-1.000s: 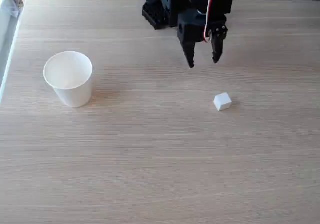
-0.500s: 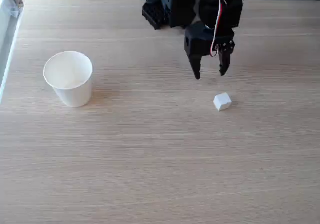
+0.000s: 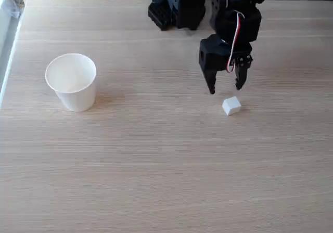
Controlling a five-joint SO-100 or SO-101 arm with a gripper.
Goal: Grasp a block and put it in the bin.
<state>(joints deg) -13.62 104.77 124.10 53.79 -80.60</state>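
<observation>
A: Where does the white cube [image 3: 231, 106] sit?

B: On the pale wood-grain worktop [image 3: 166, 170], to the right of the white paper cup [image 3: 72, 81] in the fixed view and well apart from it. It rests flat, turned so one corner faces the camera, with bare worktop all around it.

A: And the gripper [image 3: 226, 89]?

B: It hangs just beyond the cube, toward the far edge of the worktop, pointing down. The two black fingers [image 3: 210, 82] are spread apart, with nothing between them. Their tips stand near the cube's far side but are not touching it; one tip is a little to the cube's left, the other a little to its right.

A: How wide is the gap?

B: Clearly wider than the cube, roughly one and a half times its width.

A: What else is on the arm?

B: A red and white wire [image 3: 234, 38] runs down the black body above the fingers. The arm's base [image 3: 174, 7] stands at the far edge of the worktop, up and left of the cube.

A: The cup?

B: Upright, open mouth up, its inside looking white and bare. It casts a soft shadow toward the cube's side.
</observation>
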